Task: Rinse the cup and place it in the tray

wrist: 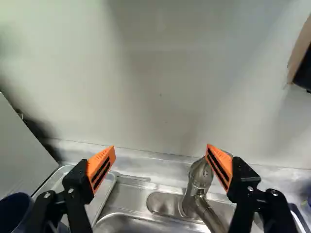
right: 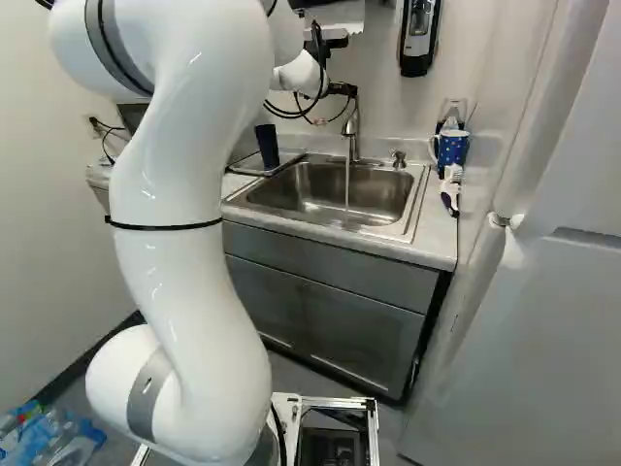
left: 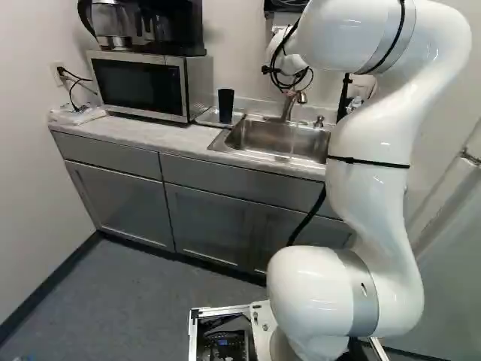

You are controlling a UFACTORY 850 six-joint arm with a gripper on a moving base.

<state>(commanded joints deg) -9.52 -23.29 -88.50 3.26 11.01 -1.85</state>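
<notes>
Drinking vessels, two: one dark cup, one blue mug with white spots. Tray, one. Counter, one. Sink, single basin, one. Faucet, one. Water stream, one. Short metal fitting beside the faucet, one. Microwave, one. Coffee maker, one, with one carafe. Wall-mounted dispenser, one. Grey drawer-level cabinet fronts, two.
</notes>
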